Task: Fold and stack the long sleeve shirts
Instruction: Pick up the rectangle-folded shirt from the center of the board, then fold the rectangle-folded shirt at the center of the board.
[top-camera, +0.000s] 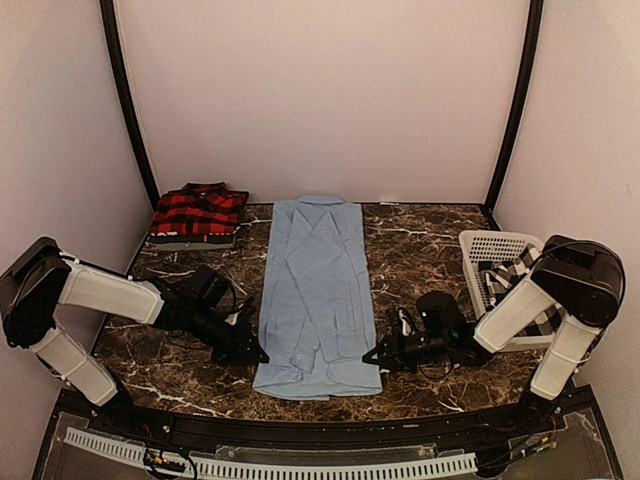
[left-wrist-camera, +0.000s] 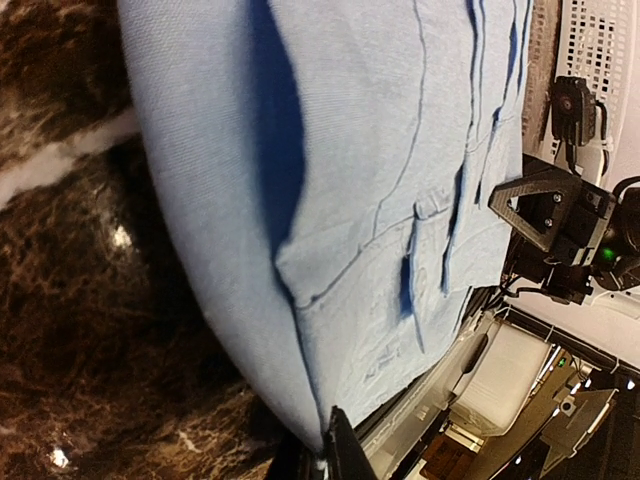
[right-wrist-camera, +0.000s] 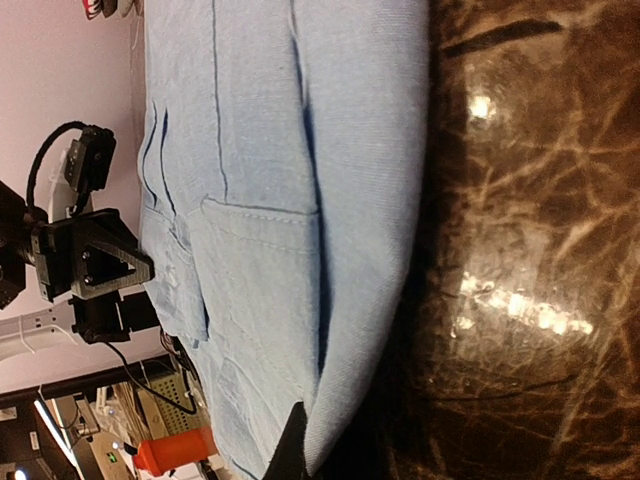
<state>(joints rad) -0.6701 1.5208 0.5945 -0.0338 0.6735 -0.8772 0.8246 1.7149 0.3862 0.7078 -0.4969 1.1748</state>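
A light blue long sleeve shirt (top-camera: 315, 290) lies flat as a long narrow strip down the middle of the table, collar at the far end. My left gripper (top-camera: 255, 352) sits low at its left edge near the hem, and in the left wrist view its fingertips (left-wrist-camera: 335, 455) are pinched together on the shirt's (left-wrist-camera: 350, 180) edge. My right gripper (top-camera: 372, 357) mirrors it at the right edge, shut on the folded edge of the cloth (right-wrist-camera: 280, 150). A red-and-black plaid shirt (top-camera: 198, 212) lies folded at the back left. A black-and-white checked shirt (top-camera: 503, 282) lies in the basket.
A white lattice basket (top-camera: 490, 240) stands at the right, partly behind my right arm. The dark marble table (top-camera: 420, 250) shows bare on both sides of the blue shirt. Walls close the back and sides. The table's front rail runs just in front of the hem.
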